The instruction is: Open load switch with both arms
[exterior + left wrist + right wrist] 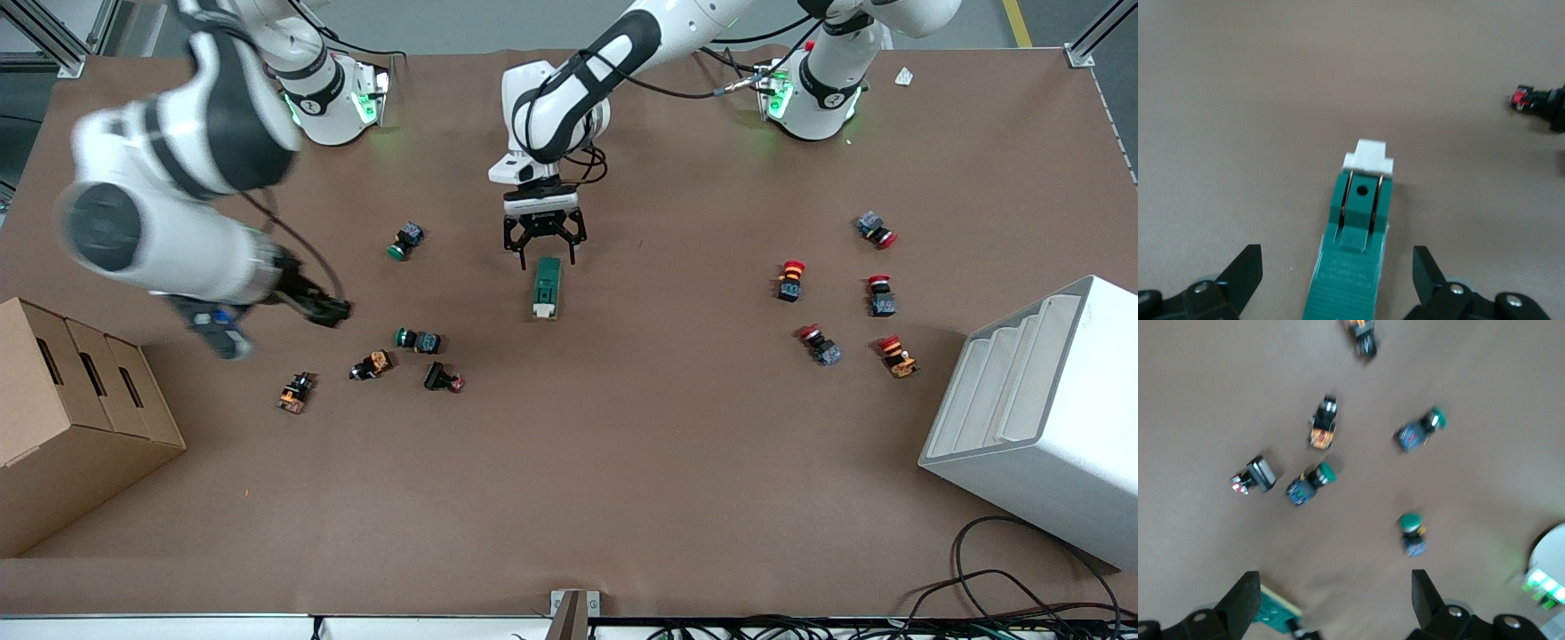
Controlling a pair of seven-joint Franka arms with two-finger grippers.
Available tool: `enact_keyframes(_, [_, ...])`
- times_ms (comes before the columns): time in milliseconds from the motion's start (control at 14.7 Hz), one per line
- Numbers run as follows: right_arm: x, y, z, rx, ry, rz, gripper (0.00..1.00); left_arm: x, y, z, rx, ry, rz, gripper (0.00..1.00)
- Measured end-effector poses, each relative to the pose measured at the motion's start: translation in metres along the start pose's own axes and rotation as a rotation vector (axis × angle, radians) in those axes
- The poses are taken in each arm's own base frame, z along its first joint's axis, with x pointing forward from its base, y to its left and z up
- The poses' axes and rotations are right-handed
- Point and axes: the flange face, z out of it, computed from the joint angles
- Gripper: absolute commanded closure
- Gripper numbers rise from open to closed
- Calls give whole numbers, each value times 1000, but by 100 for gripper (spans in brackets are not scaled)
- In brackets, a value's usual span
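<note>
The load switch (547, 286) lies flat near the middle of the table (622, 462), its long axis running toward the front camera and its white lever tab (1367, 155) at the nearer end. The left gripper (543, 240) hangs over the switch's other end with its jaws spread wide, one finger to each side of the green body and neither touching it, so closing would squeeze across the narrow width. The right gripper (331, 311), also spread wide, is up over the cluster of push buttons (418, 339) toward the right arm's end, well apart from the switch. The left arm is plainly the nearer one.
</note>
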Motion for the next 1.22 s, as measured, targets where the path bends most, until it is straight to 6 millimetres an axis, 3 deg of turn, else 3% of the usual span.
enact_keyframes(340, [-50,-83,86,-78,12,252,0,-23,-11,1,-45,51,80,0])
enact_keyframes(680, [-66,-152,160,4,7,473,0,-60,-19,-5,-91,82,84,0])
enact_keyframes(816, [-78,-165,201,-10,16,509,0,-68,-22,1,-94,105,103,0])
enact_keyframes(951, [-90,-174,229,-29,22,548,0,-73,-26,7,-79,128,121,0])
enact_keyframes(1223, [-124,-179,248,-67,-32,561,0,-86,-29,12,-75,177,138,0])
